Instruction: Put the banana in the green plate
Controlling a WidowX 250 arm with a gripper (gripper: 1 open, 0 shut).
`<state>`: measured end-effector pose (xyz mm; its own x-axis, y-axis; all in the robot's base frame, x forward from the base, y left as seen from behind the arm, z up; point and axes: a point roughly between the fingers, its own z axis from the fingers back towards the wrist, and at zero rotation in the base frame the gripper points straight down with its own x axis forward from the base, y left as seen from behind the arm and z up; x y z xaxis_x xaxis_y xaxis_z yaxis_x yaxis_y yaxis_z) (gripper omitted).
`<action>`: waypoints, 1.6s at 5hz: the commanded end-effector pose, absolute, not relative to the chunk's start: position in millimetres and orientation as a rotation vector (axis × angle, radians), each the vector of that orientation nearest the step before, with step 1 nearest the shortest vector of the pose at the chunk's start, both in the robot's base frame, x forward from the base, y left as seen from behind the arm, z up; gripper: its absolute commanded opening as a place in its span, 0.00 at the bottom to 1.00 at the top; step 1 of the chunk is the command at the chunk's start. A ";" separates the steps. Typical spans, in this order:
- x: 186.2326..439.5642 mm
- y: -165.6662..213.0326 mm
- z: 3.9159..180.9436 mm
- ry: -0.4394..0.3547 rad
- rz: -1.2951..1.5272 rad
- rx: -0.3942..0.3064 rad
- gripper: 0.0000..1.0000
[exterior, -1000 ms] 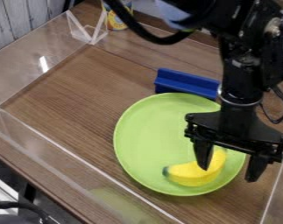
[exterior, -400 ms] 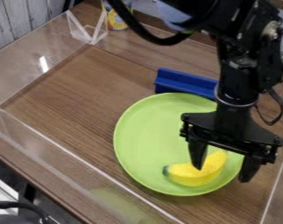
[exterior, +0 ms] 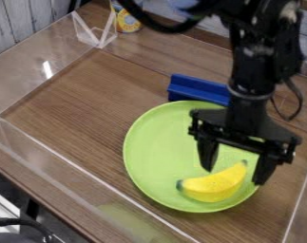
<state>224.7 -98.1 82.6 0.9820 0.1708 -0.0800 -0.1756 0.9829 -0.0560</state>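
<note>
The yellow banana [exterior: 216, 183] lies inside the green plate [exterior: 156, 152], near its front right rim. My gripper [exterior: 235, 161] hangs just above the banana with its black fingers [exterior: 261, 169] spread wide and nothing between them. It is open and not touching the banana. The plate sits on the wooden table, right of centre.
A blue rectangular block [exterior: 201, 89] lies just behind the plate, partly hidden by the arm. Clear plastic walls [exterior: 42, 66] ring the table on the left and front. A clear triangular stand [exterior: 97, 30] and a yellow item sit at the back.
My gripper has risen and shifted slightly left, away from the banana, still spread wide. The banana stays on the plate and more of it shows now.
</note>
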 end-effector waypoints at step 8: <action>237.2 71.5 145.2 -0.047 0.197 -0.091 1.00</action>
